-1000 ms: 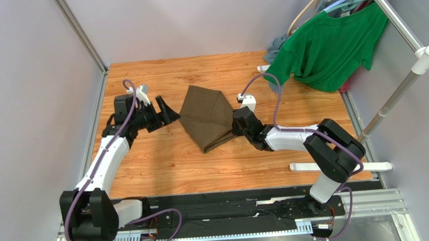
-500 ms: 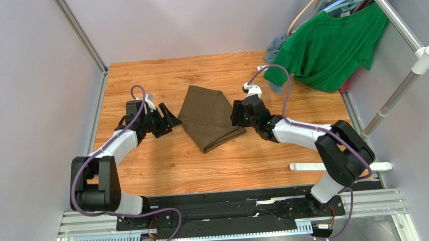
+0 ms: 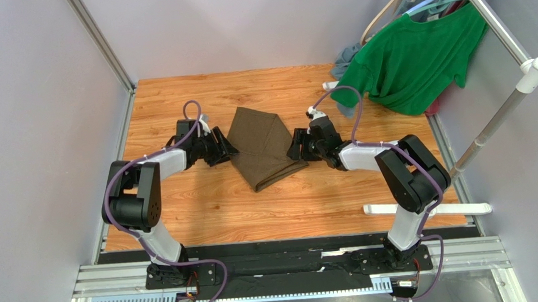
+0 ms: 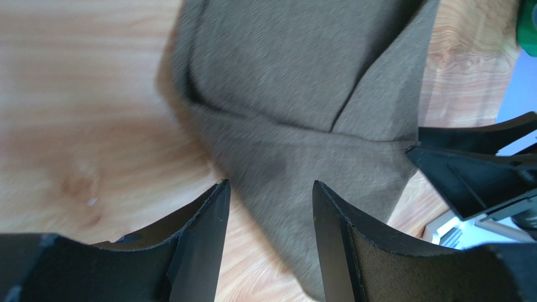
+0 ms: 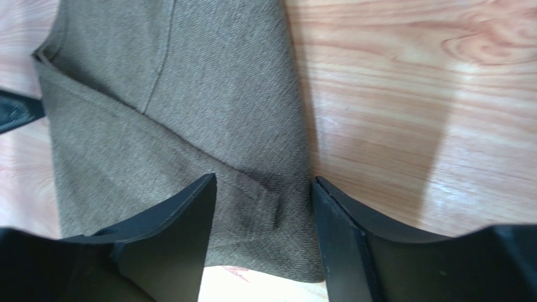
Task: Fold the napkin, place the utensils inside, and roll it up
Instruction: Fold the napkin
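The napkin sits mid-table, folded into a blunt wedge and lying flat on the wooden table. Its long axis runs from the far side down to a point on the near side. Flanking it across the short way, the left gripper is right at its left edge and the right gripper right at its right edge, neither clearly nearer. Both are part open and gripping nothing. Each wrist view looks down between parted fingers at the cloth's border; whether a fingertip touches fabric, I can't say. So the cloth lies inward from each gripper, and my read is that a pinch on those side edges comes next. No utensils show anywhere, and no container either. The green T-shirt hangs far right, well apart.
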### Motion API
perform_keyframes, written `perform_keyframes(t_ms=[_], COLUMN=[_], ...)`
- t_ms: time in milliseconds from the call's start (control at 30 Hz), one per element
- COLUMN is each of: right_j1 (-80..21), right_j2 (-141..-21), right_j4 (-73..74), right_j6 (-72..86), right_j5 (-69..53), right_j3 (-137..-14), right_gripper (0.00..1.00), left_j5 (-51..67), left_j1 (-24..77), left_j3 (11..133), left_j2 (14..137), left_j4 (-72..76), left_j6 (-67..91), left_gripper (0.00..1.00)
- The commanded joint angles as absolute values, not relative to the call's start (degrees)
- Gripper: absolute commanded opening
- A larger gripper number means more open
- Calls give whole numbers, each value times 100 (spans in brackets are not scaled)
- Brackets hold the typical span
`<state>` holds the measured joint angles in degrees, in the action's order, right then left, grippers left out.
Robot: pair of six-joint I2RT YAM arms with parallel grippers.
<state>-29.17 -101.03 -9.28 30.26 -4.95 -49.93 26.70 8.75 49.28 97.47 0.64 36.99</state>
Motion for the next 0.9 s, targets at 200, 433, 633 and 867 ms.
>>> perform_keyframes(t_ms=[200, 433, 633, 867], right_j1=[-2935, -3348, -3384, -3498], right_j2=[-9932, -9633, -8475, -7716], right_j4=[-1248, -1222, -441, 229], right_j6=[3919, 4245, 3773, 2945], right_j5=[-712, -616, 315, 669], right_j3=[-4193, -3666, -3744, -4253], right_gripper=[57, 56, 62, 61], left_j5=[2848, 2673, 1565, 1458], left_j1=[1151, 1318, 1318, 1353], left_j3=[5695, 6090, 5662, 4597], left_j2=[10371, 10424, 9353, 8069], left_j4=[562, 230, -483, -326], left_j6=[3771, 3429, 2997, 3146], left_gripper=[58, 60, 76, 72])
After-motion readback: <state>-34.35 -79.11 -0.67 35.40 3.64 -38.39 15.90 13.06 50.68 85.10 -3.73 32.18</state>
